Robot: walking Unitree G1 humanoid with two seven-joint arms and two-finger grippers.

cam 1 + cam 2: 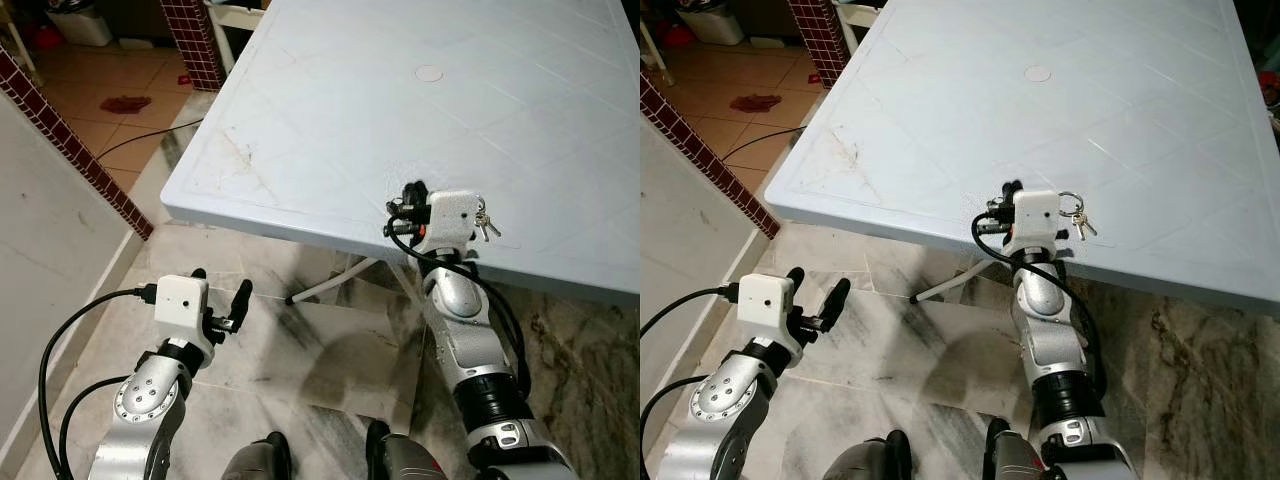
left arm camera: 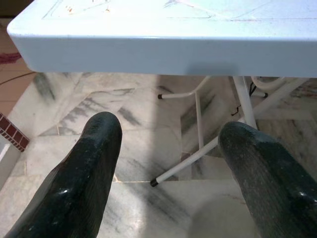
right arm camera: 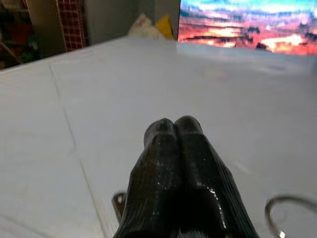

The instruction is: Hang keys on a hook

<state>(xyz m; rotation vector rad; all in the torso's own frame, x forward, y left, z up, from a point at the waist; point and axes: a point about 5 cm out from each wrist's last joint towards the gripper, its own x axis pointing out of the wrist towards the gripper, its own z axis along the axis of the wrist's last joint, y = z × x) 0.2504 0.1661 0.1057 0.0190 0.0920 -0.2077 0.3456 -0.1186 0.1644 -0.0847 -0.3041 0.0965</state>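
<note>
Head views are reading bright and even, no glare. Table [image 1: 330, 120] is casting a soft shadow onto the marble floor [image 1: 320, 340]. Right wrist view is running soft, background blurred; right gripper fingers [image 3: 181, 173] are catching small specular highlights.

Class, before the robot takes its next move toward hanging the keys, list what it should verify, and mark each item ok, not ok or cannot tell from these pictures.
1. Right gripper fingers pressed together: ok.
2. Small silver keys on a metal ring gripped between those fingers: cannot tell; they show beside the wrist camera, over the pale blue plastic table.
3. Left gripper open and free: ok, it holds nothing, below the table edge.
4. Hook located: not ok, none visible.
5. Grey marble floor around the white table legs passable: ok.
</note>
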